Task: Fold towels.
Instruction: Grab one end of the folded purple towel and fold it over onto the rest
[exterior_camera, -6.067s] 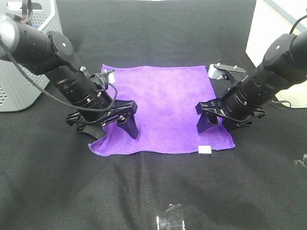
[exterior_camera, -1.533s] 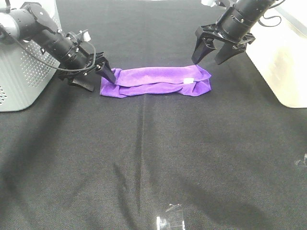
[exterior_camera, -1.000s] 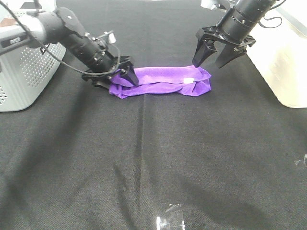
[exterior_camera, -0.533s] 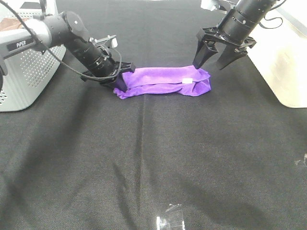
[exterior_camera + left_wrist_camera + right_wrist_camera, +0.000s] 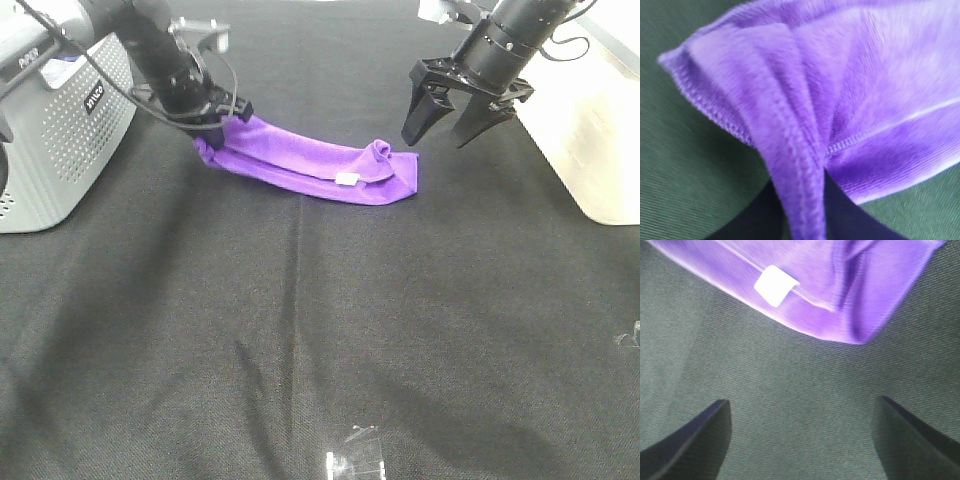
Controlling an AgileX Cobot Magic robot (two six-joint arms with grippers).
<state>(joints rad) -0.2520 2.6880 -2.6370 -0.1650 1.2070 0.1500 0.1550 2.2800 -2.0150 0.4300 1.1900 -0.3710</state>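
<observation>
Towel [image 5: 310, 165] – bright purple, folded into long narrow band, at far side of black worktop [image 5: 320, 330], running from far left down toward right.
Left claw [image 5: 215, 122] – closed on towel's left end; hem layers gathered between fingers [image 5: 850, 215]. End appears lifted off worktop, though the high view is not clear enough to confirm.
White tag [image 5: 347, 179] – on near edge, close to bunched right end.
Right claw [image 5: 437, 135] – open, above worktop just beside the towel's right end, not touching it.
Grey basket [image 5: 60, 130] – far left.
</observation>
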